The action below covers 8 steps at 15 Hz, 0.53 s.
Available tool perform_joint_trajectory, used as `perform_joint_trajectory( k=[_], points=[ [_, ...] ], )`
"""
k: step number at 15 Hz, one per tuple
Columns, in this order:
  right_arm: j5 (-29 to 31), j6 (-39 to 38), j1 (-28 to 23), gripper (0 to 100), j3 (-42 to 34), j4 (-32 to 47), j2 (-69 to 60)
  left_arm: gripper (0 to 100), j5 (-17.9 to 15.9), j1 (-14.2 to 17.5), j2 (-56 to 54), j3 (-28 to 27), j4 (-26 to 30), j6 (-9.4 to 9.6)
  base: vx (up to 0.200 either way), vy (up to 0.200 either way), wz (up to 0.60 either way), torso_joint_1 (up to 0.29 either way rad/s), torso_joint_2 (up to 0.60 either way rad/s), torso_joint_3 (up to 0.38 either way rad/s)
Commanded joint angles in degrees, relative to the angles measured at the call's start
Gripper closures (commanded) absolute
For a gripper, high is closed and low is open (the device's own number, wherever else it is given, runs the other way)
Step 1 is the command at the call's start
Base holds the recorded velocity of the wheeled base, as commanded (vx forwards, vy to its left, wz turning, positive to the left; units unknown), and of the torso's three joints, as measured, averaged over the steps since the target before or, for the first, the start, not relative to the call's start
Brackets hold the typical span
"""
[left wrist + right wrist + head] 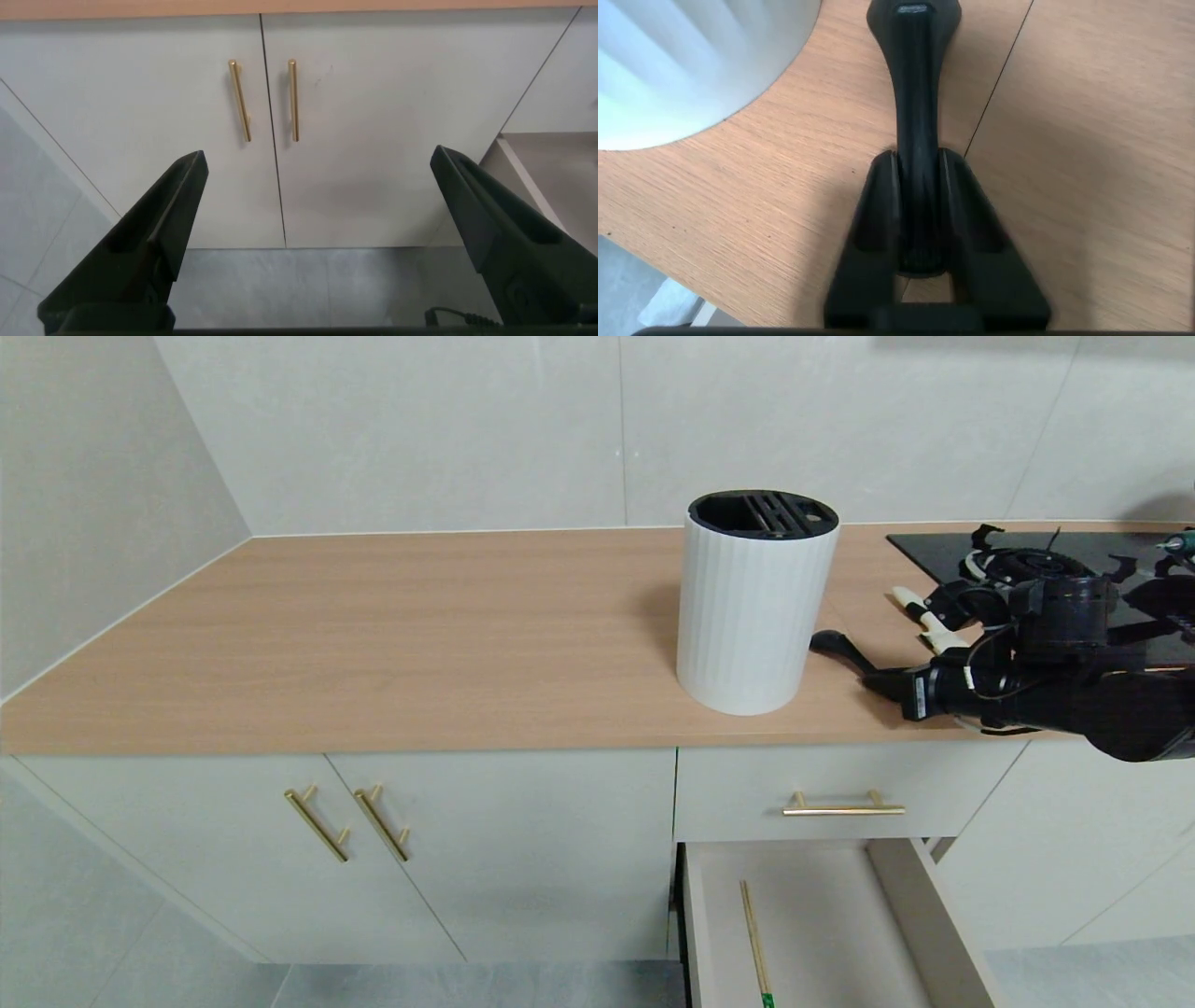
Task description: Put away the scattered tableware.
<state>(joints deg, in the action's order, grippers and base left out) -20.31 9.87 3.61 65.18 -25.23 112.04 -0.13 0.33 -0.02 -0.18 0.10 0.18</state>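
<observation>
A black utensil handle [840, 649] lies on the wooden counter, just right of a white ribbed holder [754, 607] with a black slotted top. My right gripper [887, 683] is shut on this black handle [913, 112], its two fingers [878, 201] pressed against the sides, right beside the holder [691, 65]. The rest of the utensil is hidden behind the gripper. A cream-handled utensil [929, 621] lies a little farther back, by the hob. My left gripper [318, 173] hangs open with nothing in it, below counter height, facing the cupboard doors.
A black hob [943, 553] takes up the counter's right end. Below the counter front, an open drawer [840, 915] holds a thin wooden stick [754, 943]. Gold handles [245, 101] mark the cupboard doors. The counter [420, 635] left of the holder is wide bare wood.
</observation>
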Motion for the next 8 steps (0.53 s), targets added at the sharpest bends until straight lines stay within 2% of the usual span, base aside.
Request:
perform_joint_trajectory(
  k=[1, 3, 5, 8],
  points=[
    [0.09, 0.06, 0.17, 100, -0.14, 0.27, 0.19, 0, -0.04, 0.02, 0.02, 0.01, -0.01, -0.01, 0.000, 0.000, 0.00, 0.000, 0.00, 0.000],
    [0.27, 0.06, 0.61, 100, -0.14, 0.36, 0.02, 0, 0.05, 0.02, 0.02, 0.01, -0.01, -0.01, 0.000, 0.000, 0.00, 0.000, 0.00, 0.000],
    [3.00, -0.91, 1.05, 100, -0.41, 0.89, -1.65, 0, 0.05, 0.02, 0.02, 0.01, -0.01, -0.01, 0.000, 0.000, 0.00, 0.000, 0.00, 0.000],
    [8.09, -7.33, 1.93, 100, -3.48, 0.89, -7.72, 0, 0.05, 0.02, 0.02, 0.01, -0.01, -0.01, 0.000, 0.000, 0.00, 0.000, 0.00, 0.000]
  ],
)
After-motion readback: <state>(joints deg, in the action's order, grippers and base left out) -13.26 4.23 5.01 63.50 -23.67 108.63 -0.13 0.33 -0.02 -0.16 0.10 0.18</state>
